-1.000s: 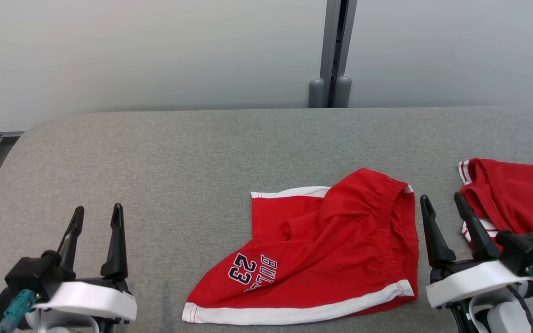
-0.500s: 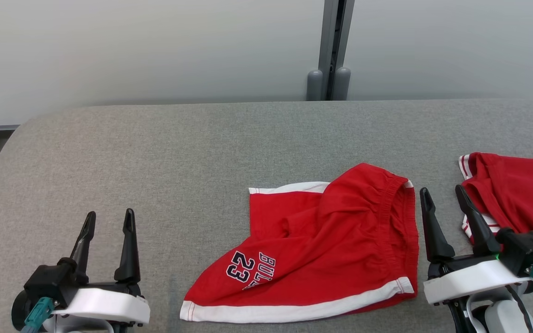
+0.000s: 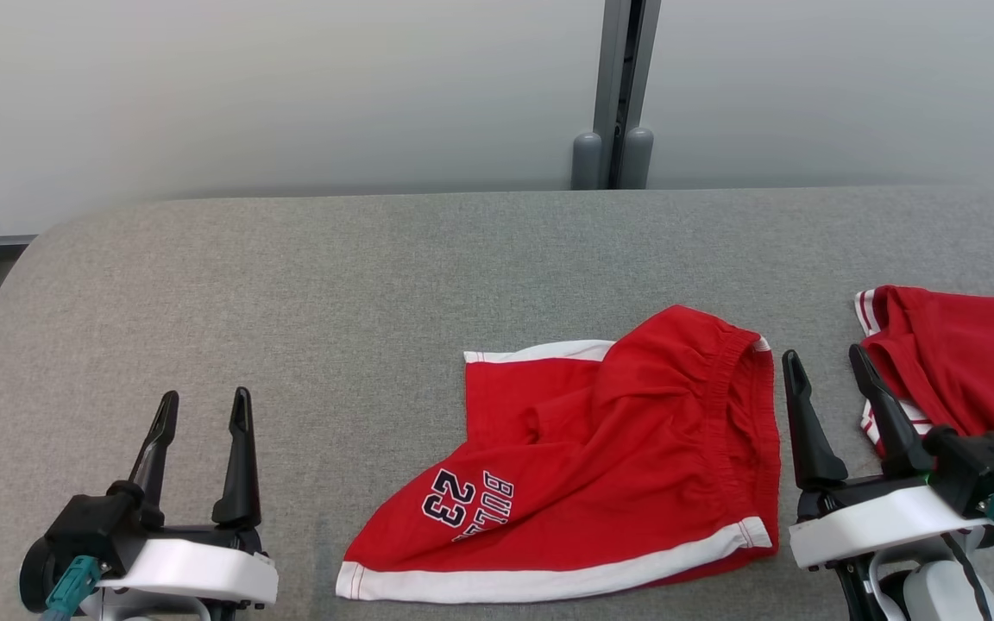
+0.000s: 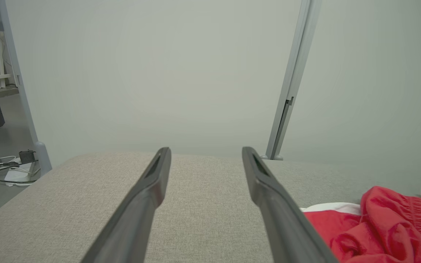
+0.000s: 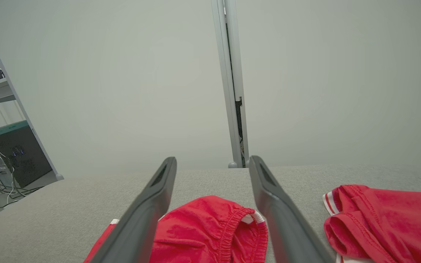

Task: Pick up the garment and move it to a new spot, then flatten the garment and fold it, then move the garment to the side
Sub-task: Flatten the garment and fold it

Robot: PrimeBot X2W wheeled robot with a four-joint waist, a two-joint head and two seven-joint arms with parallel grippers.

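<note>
My left gripper (image 3: 205, 395) sits at the lower left of the head view. Its two dark fingers are spread wide with nothing between them, over bare grey fabric and well apart from any clothing. My right gripper (image 3: 822, 354) sits at the lower right, also spread wide and empty.

The shorts (image 3: 618, 466) are red with white trim and lie crumpled on the grey padded table (image 3: 376, 276), right of centre and close to the near edge. The elastic waistband (image 3: 743, 405) runs down their right side, just beside my right fingers. One part is folded over another, and a dark printed number sits sideways near the lower left corner.

A second red garment (image 3: 954, 362) with striped white edging lies at the far right, and its edge passes behind my right gripper.

My right fingers stand between the two red pieces, so I judge the main risk to be closing on the wrong one or catching both together. The overlapping layers are a second risk. If I pinch only the top fold, the shorts would probably lift twisted and be harder to flatten. Because they lie near the table's front edge, a careless drag toward me could also pull them off it.
</note>
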